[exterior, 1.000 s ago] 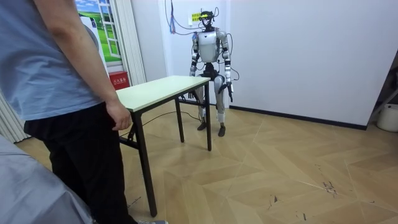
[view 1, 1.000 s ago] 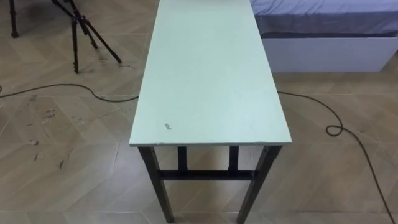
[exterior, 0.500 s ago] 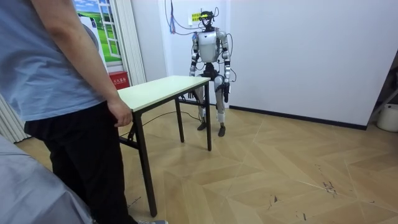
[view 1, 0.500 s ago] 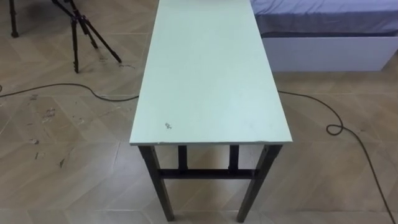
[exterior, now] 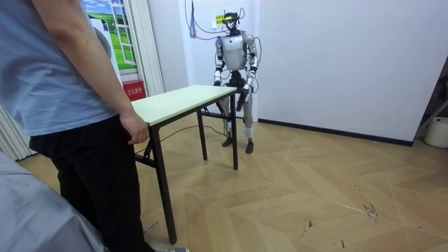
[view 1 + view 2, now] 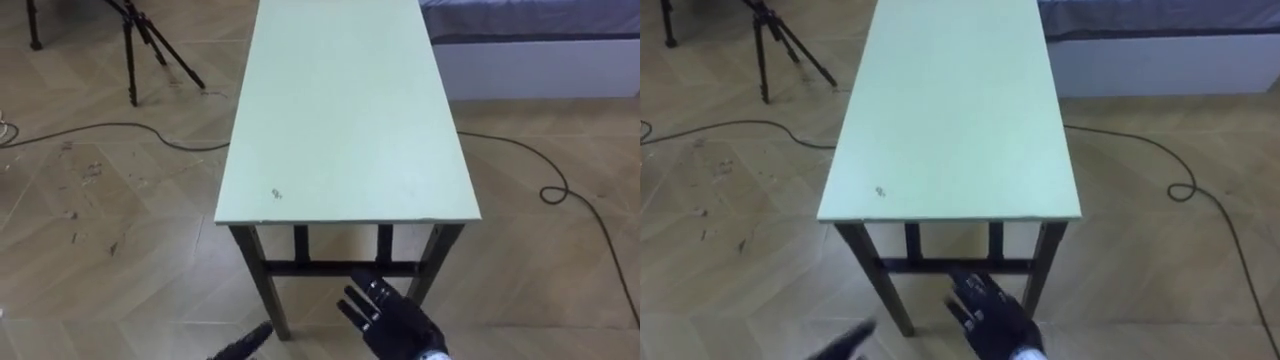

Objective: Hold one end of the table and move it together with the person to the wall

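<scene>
2 hands show low in the eye views. the right hand [image 6: 392,320] has its fingers spread straight and holds nothing, just short of the table [image 6: 345,120] and its near end. whether the left hand [image 6: 245,342] is curled i cannot tell. the table stands between the robot and a person [image 5: 63,105]; the person's hand [image 5: 134,130] hangs by the far end.

Herringbone wood floor [image 6: 100,230], white walls [image 5: 336,56] (bed [image 6: 540,70] beyond).
</scene>
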Robot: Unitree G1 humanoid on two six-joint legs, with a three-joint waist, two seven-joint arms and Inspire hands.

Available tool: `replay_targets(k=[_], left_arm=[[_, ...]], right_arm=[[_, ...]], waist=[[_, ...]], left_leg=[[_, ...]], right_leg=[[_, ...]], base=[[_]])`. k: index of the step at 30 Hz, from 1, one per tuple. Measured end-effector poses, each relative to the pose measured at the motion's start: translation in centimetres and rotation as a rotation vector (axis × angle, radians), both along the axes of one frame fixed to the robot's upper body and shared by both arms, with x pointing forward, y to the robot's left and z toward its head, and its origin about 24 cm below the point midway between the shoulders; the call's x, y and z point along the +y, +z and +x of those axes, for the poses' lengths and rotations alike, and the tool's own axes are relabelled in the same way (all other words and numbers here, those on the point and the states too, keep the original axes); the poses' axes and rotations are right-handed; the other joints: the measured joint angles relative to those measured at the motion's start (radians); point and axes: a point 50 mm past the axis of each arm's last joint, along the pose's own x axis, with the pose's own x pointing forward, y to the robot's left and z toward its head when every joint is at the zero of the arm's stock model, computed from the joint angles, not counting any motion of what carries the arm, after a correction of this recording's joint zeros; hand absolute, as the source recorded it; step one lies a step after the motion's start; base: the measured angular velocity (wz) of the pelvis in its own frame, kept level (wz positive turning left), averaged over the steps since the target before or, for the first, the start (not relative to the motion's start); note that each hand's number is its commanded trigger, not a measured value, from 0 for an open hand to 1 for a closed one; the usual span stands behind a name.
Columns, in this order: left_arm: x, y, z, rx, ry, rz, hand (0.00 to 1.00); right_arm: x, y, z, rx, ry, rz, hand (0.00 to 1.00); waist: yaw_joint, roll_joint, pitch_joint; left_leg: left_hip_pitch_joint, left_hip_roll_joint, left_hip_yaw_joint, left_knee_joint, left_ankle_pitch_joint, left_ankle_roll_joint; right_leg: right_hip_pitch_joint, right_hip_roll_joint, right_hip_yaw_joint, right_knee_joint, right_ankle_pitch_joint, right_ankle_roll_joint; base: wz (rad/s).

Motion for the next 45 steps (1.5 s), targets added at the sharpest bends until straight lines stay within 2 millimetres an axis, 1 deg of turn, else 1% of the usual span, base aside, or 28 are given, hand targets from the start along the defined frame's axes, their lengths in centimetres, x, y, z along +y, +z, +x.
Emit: replay_targets(k=[1, 3, 4, 6, 11, 13, 14, 15, 18, 19, 29, 34, 37, 40, 45], left_arm=[[-1.1, 1.3, 1.3, -0.071, -0.023, -0.046, 0.0], [-2.3, 2.9, 2.3, -0.15, -0.053, -0.108, 0.0], [-2.7, 3.6, 2.8, -0.179, -0.075, -0.13, 0.0], [-3.2, 4.2, 3.1, -0.199, -0.091, -0.166, 0.0], [-3.3, 4.7, 3.2, -0.215, -0.122, -0.19, 0.0], [-3.3, 4.9, 3.3, -0.219, -0.127, -0.203, 0.0], [-3.3, 5.3, 3.5, -0.228, -0.116, -0.229, 0.0], [-3.4, 5.8, 3.7, -0.248, -0.107, -0.252, 0.0], [-2.6, 7.4, 4.8, -0.32, -0.057, -0.278, 0.0], [-2.5, 7.5, 4.9, -0.327, -0.053, -0.281, 0.0], [-1.8, 7.6, 5.0, -0.329, -0.052, -0.257, 0.0], [-1.2, 7.7, 5.1, -0.325, -0.02, -0.273, 0.0], [0.0, 7.4, 5.3, -0.304, 0.034, -0.256, 0.0], [2.3, 7.2, 5.7, -0.278, 0.143, -0.232, 0.0], [2.5, 6.8, 5.8, -0.214, 0.171, -0.236, 0.0]], right_arm=[[0.2, 0.8, 0.3, -0.03, 0.005, 0.022, 0.0], [0.3, 1.8, 0.8, -0.069, 0.003, 0.046, 0.0], [0.3, 2.1, 1.0, -0.079, -0.002, 0.056, 0.0], [0.1, 2.3, 1.3, -0.082, -0.02, 0.08, 0.0], [0.2, 2.9, 2.0, -0.102, -0.034, 0.117, 0.0], [0.3, 3.5, 2.4, -0.113, -0.05, 0.153, 0.0], [0.3, 4.0, 2.6, -0.114, -0.06, 0.172, 0.0], [0.1, 4.0, 2.6, -0.109, -0.064, 0.167, 0.0], [0.1, 4.2, 2.8, -0.094, -0.085, 0.18, 0.0], [0.1, 4.3, 2.8, -0.09, -0.092, 0.182, 0.0], [-0.2, 4.3, 3.0, -0.074, -0.114, 0.155, 0.0], [-0.7, 4.3, 3.1, -0.076, -0.115, 0.139, 0.0], [-1.1, 4.3, 3.1, -0.071, -0.129, 0.134, 0.0], [-1.7, 4.2, 3.3, -0.061, -0.158, 0.124, 0.0], [-2.3, 4.0, 3.9, -0.038, -0.193, 0.137, 0.0]], waist=[[-0.002, 0.002, 0.0009], [-0.014, 0.005, 0.002], [-0.018, 0.005, 0.002], [-0.017, 0.005, 0.0018], [-0.01, 0.008, 0.0001], [0.001, 0.008, 0.0], [0.008, 0.008, 0.0001], [0.011, 0.007, 0.0], [0.015, 0.008, -0.0001], [0.015, 0.008, -0.0002], [0.024, 0.007, 0.0004], [0.027, 0.001, 0.0038], [0.031, -0.002, 0.0052], [0.034, -0.003, 0.0049], [0.032, -0.003, 0.0049]], left_leg=[[0.0, 0.0, 0.001, 0.0, 0.0, 0.0], [0.003, 0.002, 0.004, 0.0, 0.0, 0.0], [0.007, 0.002, 0.005, 0.0, 0.0, 0.0], [0.01, 0.002, 0.009, -0.001, 0.0, 0.0], [0.015, 0.003, 0.014, -0.006, 0.0, 0.0], [0.016, 0.003, 0.015, -0.007, 0.0, 0.001], [0.014, 0.003, 0.014, -0.006, 0.0, 0.001], [0.014, 0.003, 0.014, -0.006, 0.0, 0.001], [0.014, 0.003, 0.014, -0.006, 0.0, 0.001], [0.016, 0.003, 0.014, -0.006, 0.0, 0.001], [0.024, 0.003, 0.011, -0.007, 0.0, 0.001], [0.025, 0.003, 0.011, -0.006, 0.0, 0.001], [0.025, 0.003, 0.011, -0.003, 0.0, 0.001], [0.026, 0.003, 0.01, 0.0, 0.0, 0.001], [0.029, 0.003, 0.007, 0.003, 0.0, 0.001]], right_leg=[[0.0, 0.0, 0.001, 0.006, 0.0, 0.0], [-0.002, 0.0, 0.003, 0.012, 0.0, 0.0], [0.001, 0.0, 0.003, 0.013, 0.0, 0.0], [0.001, 0.0, 0.006, 0.013, 0.0, 0.0], [-0.004, 0.001, 0.017, 0.017, 0.0, 0.0], [-0.006, 0.001, 0.019, 0.02, 0.0, 0.0], [-0.009, 0.001, 0.019, 0.021, 0.0, 0.0], [-0.01, 0.001, 0.019, 0.024, 0.0, 0.0], [-0.012, 0.0, 0.019, 0.029, 0.0, 0.0], [-0.011, 0.0, 0.019, 0.029, 0.0, 0.0], [-0.001, 0.001, 0.016, 0.028, 0.0, 0.0], [-0.001, 0.0, 0.016, 0.028, 0.0, 0.0], [0.001, 0.0, 0.016, 0.029, 0.0, 0.0], [0.003, 0.0, 0.016, 0.029, 0.001, -0.001], [0.008, 0.0, 0.014, 0.029, 0.001, -0.002]], base=[[-0.04], [-0.05], [-0.05], [-0.04], [-0.05], [-0.04], [0.0], [0.0], [0.0], [0.0], [0.0], [0.0], [0.0], [0.0], [0.0]])
